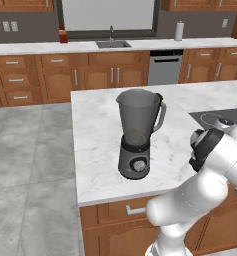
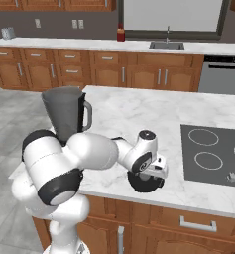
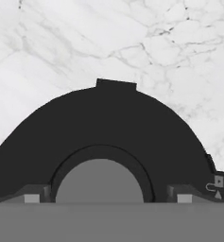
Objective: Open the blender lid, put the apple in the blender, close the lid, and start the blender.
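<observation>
Blender [image 1: 137, 135]: we see it upright on the white marble counter [image 1: 97, 150], near the counter's front left part in the left base view; its smoky jar is open at the top, its side handle points toward the cooktop side, and the round knob on its dark base faces us.
Blender lid [image 2: 146, 181]: we see a dark round disc at the front edge of the counter in the right base view, directly under the hand and well apart from the blender; in the hand view [image 3: 104, 137] it is a wide dark dome with a small raised tab on its top edge, marble behind it.
Apple: we cannot make it out.
Gripper [image 3: 104, 198]: we see it low over the lid, with the two dark tips rising on either side of the lid's round centre part.
Jaws: we see them spread wide, one tip on each side of the centre; we cannot tell whether they touch it.
Arm [image 2: 96, 154]: we see it bent forward and down from the base, reaching past the blender to the counter's front edge.
Cooktop [image 2: 213, 154]: set flat in the counter to the right of the hand.
Background: we see wooden cabinets [image 1: 65, 75], a sink [image 1: 112, 44] and a dishwasher [image 1: 165, 67] along the far wall.
</observation>
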